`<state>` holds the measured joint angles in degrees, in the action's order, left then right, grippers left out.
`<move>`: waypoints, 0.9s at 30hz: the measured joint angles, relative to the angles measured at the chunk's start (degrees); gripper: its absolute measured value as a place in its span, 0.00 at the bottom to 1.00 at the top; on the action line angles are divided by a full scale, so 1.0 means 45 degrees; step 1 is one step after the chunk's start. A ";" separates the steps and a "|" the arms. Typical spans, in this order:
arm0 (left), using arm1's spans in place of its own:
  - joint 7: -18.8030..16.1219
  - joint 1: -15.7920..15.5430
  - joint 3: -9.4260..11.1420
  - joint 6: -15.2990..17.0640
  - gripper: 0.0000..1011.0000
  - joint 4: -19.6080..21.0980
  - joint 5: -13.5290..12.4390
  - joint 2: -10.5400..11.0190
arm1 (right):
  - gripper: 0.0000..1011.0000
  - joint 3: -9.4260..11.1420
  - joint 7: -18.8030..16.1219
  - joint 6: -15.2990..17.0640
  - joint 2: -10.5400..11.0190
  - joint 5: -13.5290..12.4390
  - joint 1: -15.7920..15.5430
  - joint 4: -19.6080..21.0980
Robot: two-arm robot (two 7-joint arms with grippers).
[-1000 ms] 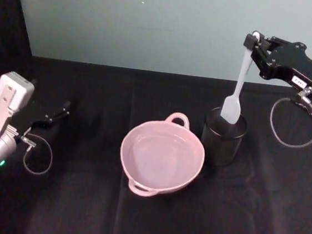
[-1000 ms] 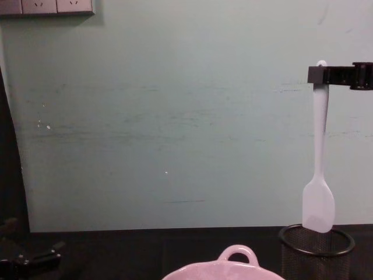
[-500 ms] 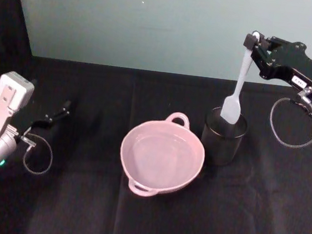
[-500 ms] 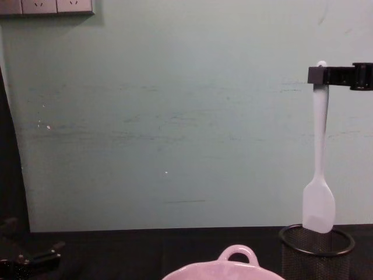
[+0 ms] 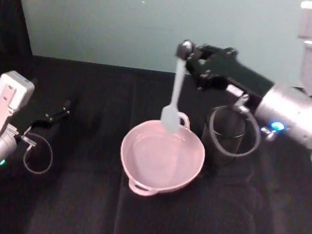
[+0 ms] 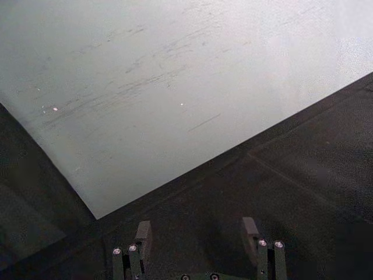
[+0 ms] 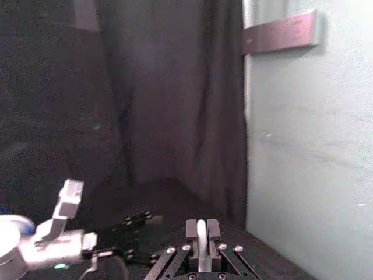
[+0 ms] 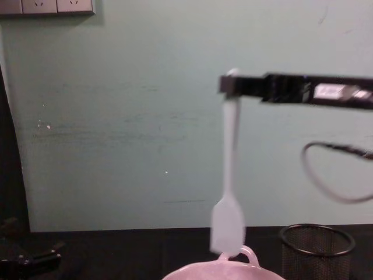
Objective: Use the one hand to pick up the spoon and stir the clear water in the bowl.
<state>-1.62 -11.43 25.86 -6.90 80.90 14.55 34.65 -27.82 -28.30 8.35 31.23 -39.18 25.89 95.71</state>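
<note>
My right gripper [image 5: 187,52] is shut on the handle end of the white spoon [image 5: 175,96], which hangs straight down. Its flat head hovers just above the far rim of the pale pink bowl [image 5: 162,155], near the loop handle. In the chest view the spoon [image 8: 229,186] dangles from the right gripper [image 8: 231,85], with its head close above the bowl [image 8: 224,272]. The right wrist view shows the spoon [image 7: 201,242] pinched between the fingers [image 7: 191,232]. My left gripper [image 5: 62,109] is held open above the black cloth at the left; the left wrist view shows its fingers [image 6: 143,237] apart.
A black wire-mesh cup [image 5: 224,136] stands just right of the bowl, also seen as the mesh cup [image 8: 316,249] in the chest view. A grey cable loop [image 5: 232,133] hangs from the right arm in front of it. A pale green wall [image 5: 155,22] backs the table.
The right gripper has swung left with the spoon, carrying it from above the mesh cup to above the bowl's far rim. The left arm has not moved.
</note>
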 joint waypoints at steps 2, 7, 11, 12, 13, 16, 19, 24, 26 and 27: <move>0.0000 0.0000 0.0000 0.0000 1.00 0.0000 0.0000 0.0000 | 0.10 -0.0236 -0.0141 -0.0143 -0.0194 0.0089 0.0045 -0.0260; 0.0000 0.0000 0.0000 0.0000 1.00 0.0001 0.0000 0.0000 | 0.10 -0.0812 -0.0602 -0.0712 -0.0670 0.0310 -0.0187 -0.1088; 0.0000 0.0000 0.0000 0.0000 1.00 0.0001 0.0000 0.0000 | 0.10 -0.0974 -0.0723 -0.0898 -0.0910 0.0326 -0.0421 -0.1419; 0.0000 0.0000 0.0000 0.0000 1.00 0.0000 0.0000 0.0000 | 0.10 -0.1003 -0.0740 -0.0925 -0.0966 0.0326 -0.0443 -0.1476; 0.0000 0.0000 0.0000 0.0000 1.00 0.0001 0.0000 0.0000 | 0.10 -0.1044 -0.0789 -0.0997 -0.1091 0.0326 -0.0462 -0.1647; 0.0000 0.0000 0.0000 0.0000 1.00 0.0000 0.0000 0.0000 | 0.10 -0.1085 -0.0841 -0.1109 -0.1290 0.0328 -0.0446 -0.1939; 0.0000 0.0000 0.0000 0.0000 1.00 0.0001 0.0000 -0.0001 | 0.10 -0.1124 -0.0920 -0.1242 -0.1574 0.0367 -0.0273 -0.2426; 0.0000 0.0000 0.0000 0.0000 1.00 0.0001 0.0000 0.0000 | 0.10 -0.1022 -0.0915 -0.1426 -0.1996 0.0447 0.0051 -0.3417; 0.0000 0.0000 0.0000 0.0000 1.00 0.0001 -0.0001 0.0000 | 0.10 -0.0852 -0.0835 -0.1569 -0.2084 0.0482 0.0125 -0.3769; 0.0000 0.0000 0.0000 0.0000 1.00 0.0001 0.0000 0.0000 | 0.10 -0.0852 -0.0835 -0.1569 -0.2084 0.0482 0.0125 -0.3769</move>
<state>-1.62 -11.43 25.86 -6.90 80.90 14.55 34.65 -31.65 -32.06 1.28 21.85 -37.01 26.45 78.75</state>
